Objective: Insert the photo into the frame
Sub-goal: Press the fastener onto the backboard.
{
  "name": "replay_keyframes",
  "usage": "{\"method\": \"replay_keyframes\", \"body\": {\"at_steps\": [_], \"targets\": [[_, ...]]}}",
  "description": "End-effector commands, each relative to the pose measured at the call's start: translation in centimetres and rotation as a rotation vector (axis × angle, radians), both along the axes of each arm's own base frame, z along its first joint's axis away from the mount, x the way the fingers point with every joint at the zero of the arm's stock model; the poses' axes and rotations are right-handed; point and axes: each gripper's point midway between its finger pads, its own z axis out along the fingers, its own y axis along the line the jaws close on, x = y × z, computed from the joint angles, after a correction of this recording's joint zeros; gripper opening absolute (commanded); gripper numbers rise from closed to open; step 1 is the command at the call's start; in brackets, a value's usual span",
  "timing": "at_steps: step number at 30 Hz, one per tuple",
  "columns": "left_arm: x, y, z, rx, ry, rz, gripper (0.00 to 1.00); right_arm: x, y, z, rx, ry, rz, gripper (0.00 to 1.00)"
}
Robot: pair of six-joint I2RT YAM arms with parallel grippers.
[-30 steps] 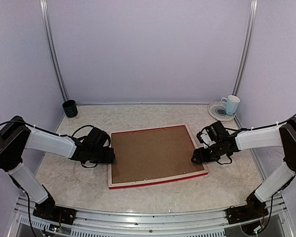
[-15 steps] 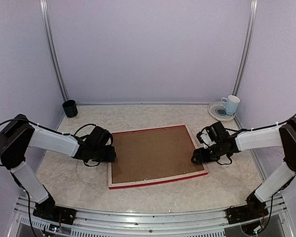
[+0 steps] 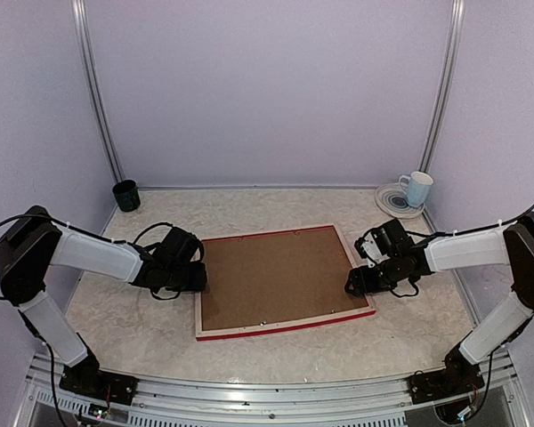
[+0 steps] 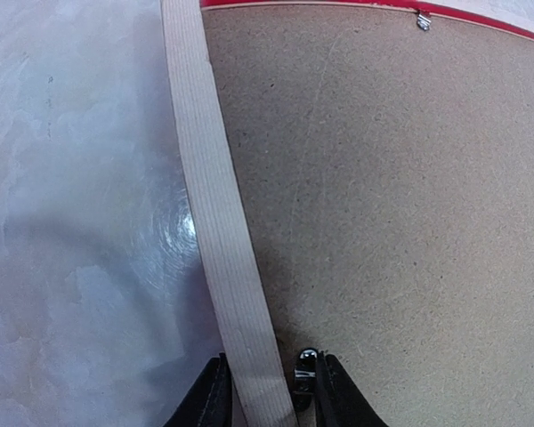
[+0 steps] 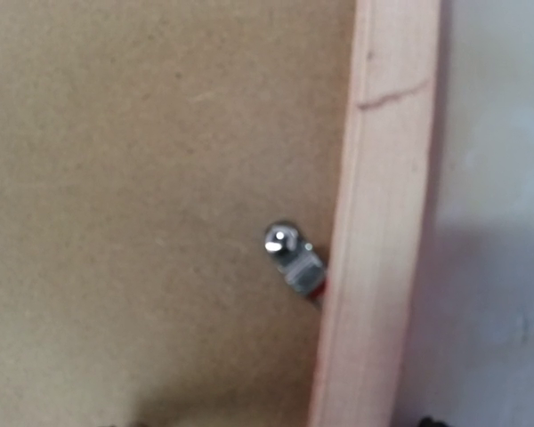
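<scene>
The frame (image 3: pixel 360 267) lies face down mid-table, its pale wood back up and a red edge showing, with a brown backing board (image 3: pixel 276 277) set in it. The photo is hidden. My left gripper (image 3: pixel 198 280) is at the frame's left rail (image 4: pixel 218 205). In the left wrist view the left gripper (image 4: pixel 269 396) has narrowed onto that rail: one finger is at its outer edge, the other against a small metal clip (image 4: pixel 305 369). My right gripper (image 3: pixel 356 285) hovers open over the right rail (image 5: pixel 383 222), above another clip (image 5: pixel 294 253). Only its fingertips (image 5: pixel 427 422) show.
A dark green mug (image 3: pixel 125 195) stands at the back left corner. A pale mug (image 3: pixel 416 189) sits on a patterned plate (image 3: pixel 390 205) at the back right. Another clip (image 4: pixel 423 20) sits on the frame's far rail. Enclosure walls stand close on three sides.
My left gripper has slid a little right onto the frame's left rail, and its jaws have narrowed. The right arm and the frame have not moved.
</scene>
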Motion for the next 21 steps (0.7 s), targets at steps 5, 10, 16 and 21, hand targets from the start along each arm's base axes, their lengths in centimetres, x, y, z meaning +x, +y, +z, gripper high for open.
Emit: {"method": "replay_keyframes", "body": {"at_steps": [5, 10, 16, 21], "targets": [[-0.9, 1.1, -0.5, 0.049, 0.026, 0.007, 0.25, 0.3, -0.1, 0.5, 0.011, -0.008, -0.01, 0.72], [-1.0, 1.3, -0.4, 0.051, 0.024, 0.011, 0.15, 0.4, -0.1, 0.6, 0.01, -0.008, -0.009, 0.72], [-1.5, 1.0, -0.7, 0.023, 0.042, -0.001, 0.21, 0.5, 0.0, 0.8, 0.011, -0.008, -0.005, 0.72], [-1.0, 1.5, 0.6, 0.035, 0.01, 0.028, 0.27, 0.7, 0.1, 1.0, 0.011, -0.012, -0.004, 0.72]]}}
